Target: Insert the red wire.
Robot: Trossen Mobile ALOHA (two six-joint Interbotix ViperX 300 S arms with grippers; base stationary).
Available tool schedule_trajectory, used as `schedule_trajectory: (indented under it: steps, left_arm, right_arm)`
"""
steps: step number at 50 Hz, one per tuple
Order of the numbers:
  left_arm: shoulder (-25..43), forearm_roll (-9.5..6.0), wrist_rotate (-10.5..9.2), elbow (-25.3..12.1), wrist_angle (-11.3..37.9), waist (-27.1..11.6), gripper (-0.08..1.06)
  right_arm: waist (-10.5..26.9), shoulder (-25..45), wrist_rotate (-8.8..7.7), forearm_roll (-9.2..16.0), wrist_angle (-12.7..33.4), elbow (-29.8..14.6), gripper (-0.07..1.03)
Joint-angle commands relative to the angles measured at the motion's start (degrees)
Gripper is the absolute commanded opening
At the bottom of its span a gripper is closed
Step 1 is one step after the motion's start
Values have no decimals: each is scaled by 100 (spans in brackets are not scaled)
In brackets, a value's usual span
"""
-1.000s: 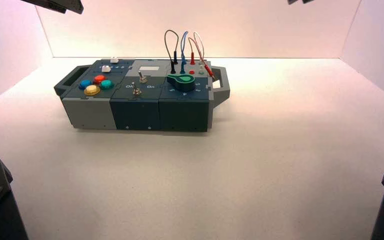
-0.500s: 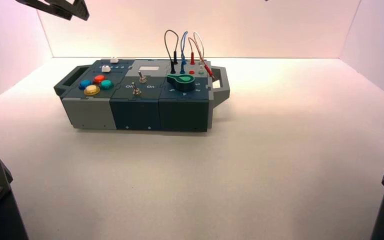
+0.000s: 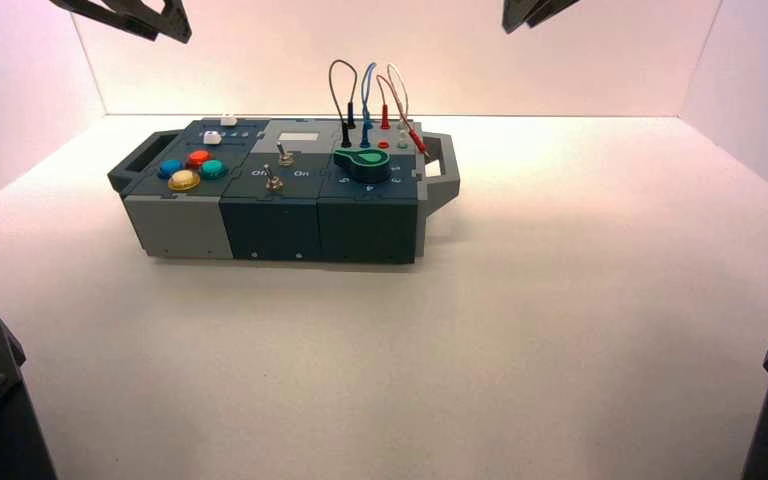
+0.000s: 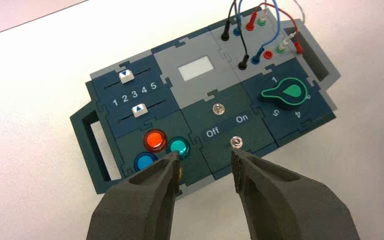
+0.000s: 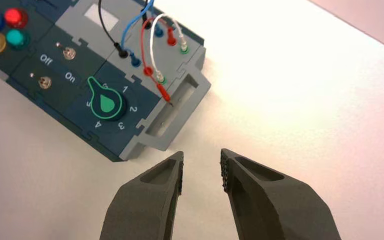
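Box: one dark blue-grey box (image 3: 290,205) on the white table (image 3: 520,330), a handle at each end.
Push buttons: four in a cluster at the box's left end: red (image 4: 155,140), teal (image 4: 178,147), blue (image 4: 144,162) and yellow (image 3: 184,180).
Sliders: two, each with a white cap (image 4: 126,76), flanking the numerals 1 to 5.
Toggle switches: two (image 4: 219,108), one either side of the "Off"/"On" lettering.
Knob: one green pointer knob (image 4: 287,93), ringed by numerals 1 to 6.
Wires: four looped leads at the right rear corner: black (image 3: 339,82), blue (image 3: 367,85), the red wire (image 5: 145,42) and white (image 5: 154,35).
Red wire, position: one red plug (image 5: 171,36) stands upright in the rear row of sockets; the other plug (image 5: 163,92) lies loose, tilted over the box's edge by the right handle (image 5: 172,112).
Left gripper (image 4: 205,172): raised above the box's left end, fingers fully apart, holding and touching nothing.
Right gripper (image 5: 201,170): raised above the table, beside the right handle, fingers wide apart, holding and touching nothing.
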Motion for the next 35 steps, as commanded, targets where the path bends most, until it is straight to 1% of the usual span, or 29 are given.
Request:
schedule_trajectory:
  steps: [1,15,19,28,35]
  left_arm:
    - [18,44,44,-114,-229,-18,55]
    - [-9,79,44,-26,-334,-18,55]
    - [-9,88,44,9,-343,-18,55]
    - [-9,88,44,62,-343,-18,55]
    - [-18,114,44,70,-360,-18,55]
  right_arm:
    - [88,123,-79,18,-35,-220,41]
    - [237,448,-79,9,-18,-264,41]
    - [264,536,-79,18,79,-343,41]
    - [264,809,-167,18,483,-642,41]
    - [281,1072,-264,9,633,-888,41]
